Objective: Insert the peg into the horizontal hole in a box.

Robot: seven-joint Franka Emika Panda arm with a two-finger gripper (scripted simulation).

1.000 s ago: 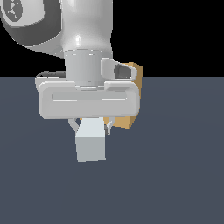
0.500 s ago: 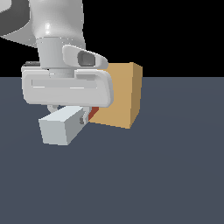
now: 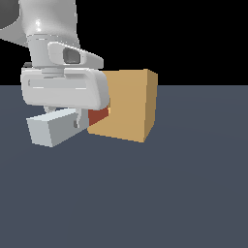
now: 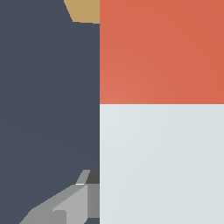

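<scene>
**Fingers clamped on the peg, red end at the box face**

Fingers (image 3: pixel 77 120) of the gripper (image 3: pixel 65 118) are seen pinched on the peg (image 3: pixel 53 127), which is held level above the floor (image 3: pixel 145 193). Only a small part of each finger is visible below the wide gripper body in the exterior view; in the wrist view a grey finger (image 4: pixel 74 201) is pressed against the side of the pale section.

The peg is placed on the exterior view's left of the box (image 3: pixel 128 104). Its red end is touching or just beside the box face that looks toward the gripper; it cannot be told which. Only an edge of the hole is seen in the exterior view, because the rest of it is covered by the gripper and the peg.

Several risks are judged from here. If the red tip is a little off from the hole, it can be pushed against the flat face, and the box can be shoved across the smooth floor. If the peg is tilted, it can be jammed at the hole edge. With a hard push, the smooth bar can slide between the fingers.

The peg is a square bar with sharp edges, matt red at one end and pale grey-white along the rest. The box is a plain tan cube, wood-coloured, without grain. The gripper shell is glossy and rounded.
</scene>
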